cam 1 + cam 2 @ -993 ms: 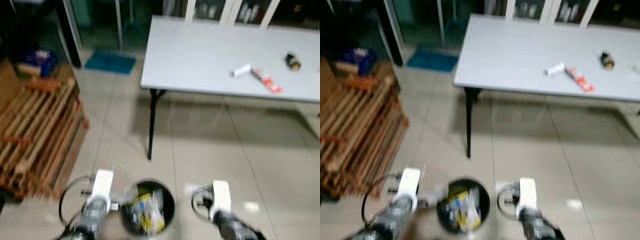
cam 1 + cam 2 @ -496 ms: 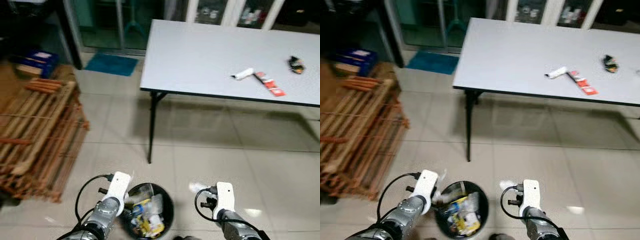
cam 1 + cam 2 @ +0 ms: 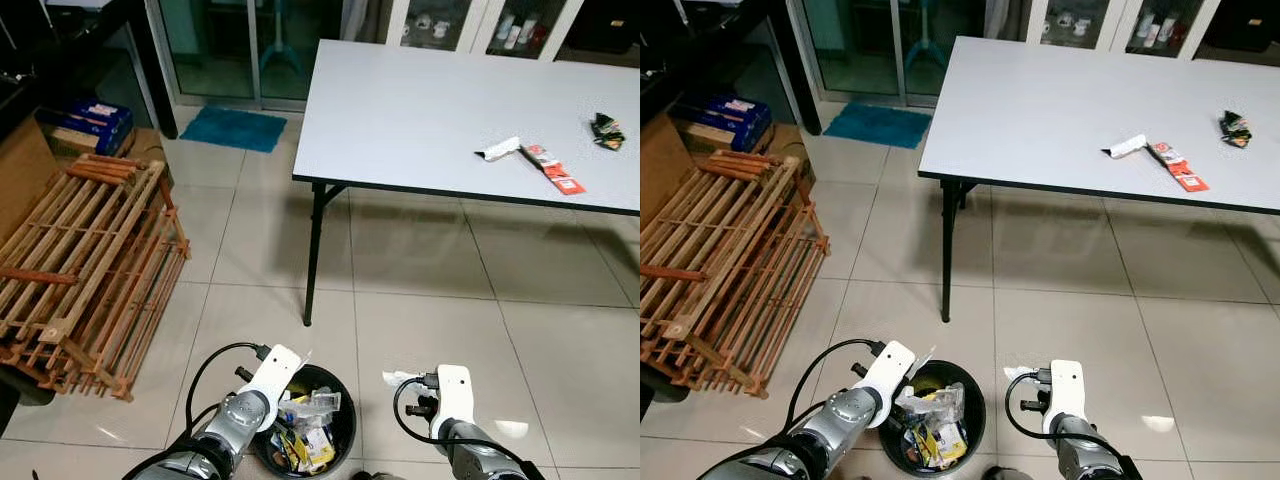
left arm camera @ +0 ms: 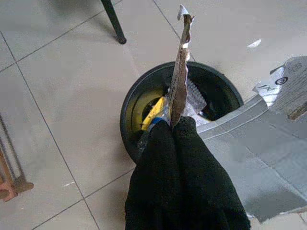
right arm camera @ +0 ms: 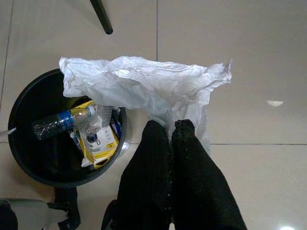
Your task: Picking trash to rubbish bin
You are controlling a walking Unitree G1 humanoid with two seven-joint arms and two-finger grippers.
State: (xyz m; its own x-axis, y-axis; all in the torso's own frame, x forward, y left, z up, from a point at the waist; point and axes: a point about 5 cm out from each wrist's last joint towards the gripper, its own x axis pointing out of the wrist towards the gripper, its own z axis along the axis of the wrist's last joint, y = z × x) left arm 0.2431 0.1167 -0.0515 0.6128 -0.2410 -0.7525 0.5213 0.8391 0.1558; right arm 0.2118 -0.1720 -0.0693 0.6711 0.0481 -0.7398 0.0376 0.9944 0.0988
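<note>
Left wrist: wrapper [image 4: 181, 67] between jaws.

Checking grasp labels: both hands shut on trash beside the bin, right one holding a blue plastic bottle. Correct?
Not quite. The right hand is shut on crumpled white paper, as the right wrist view shows; the bottle already lies in the bin. The left hand is shut on a thin wrapper.
</note>
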